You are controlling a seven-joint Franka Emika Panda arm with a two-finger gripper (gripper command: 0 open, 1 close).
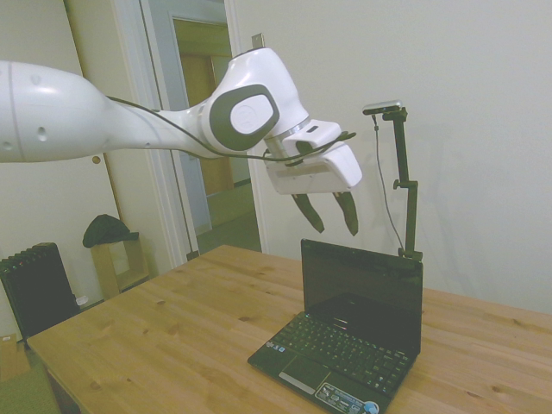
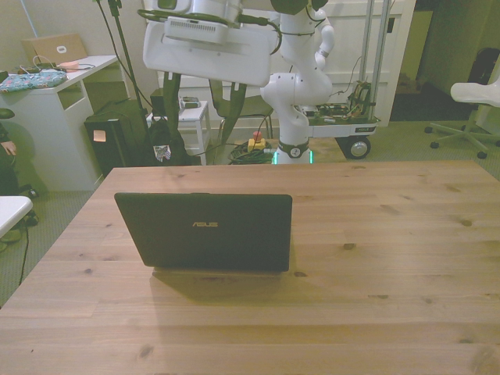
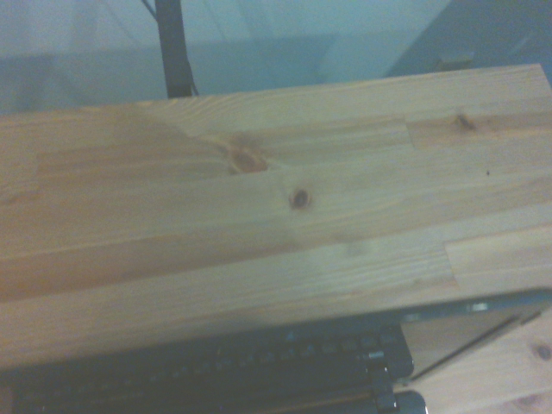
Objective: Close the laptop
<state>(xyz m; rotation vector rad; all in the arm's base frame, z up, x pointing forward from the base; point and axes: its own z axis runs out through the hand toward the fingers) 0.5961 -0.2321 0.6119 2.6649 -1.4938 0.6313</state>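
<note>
The small black laptop stands open on the wooden table, its lid upright and its keyboard and grey touchpad showing in the side view. From the front view I see the back of its lid with a faint logo. My gripper hangs open in the air above the lid's top edge, a clear gap below its fingertips. In the front view the gripper sits above and behind the lid. The wrist view shows bare table planks and a strip of the laptop's keyboard.
The table stretches wide to the front view's right of the laptop. Beyond the table are a white desk, a black box on the floor and an office chair.
</note>
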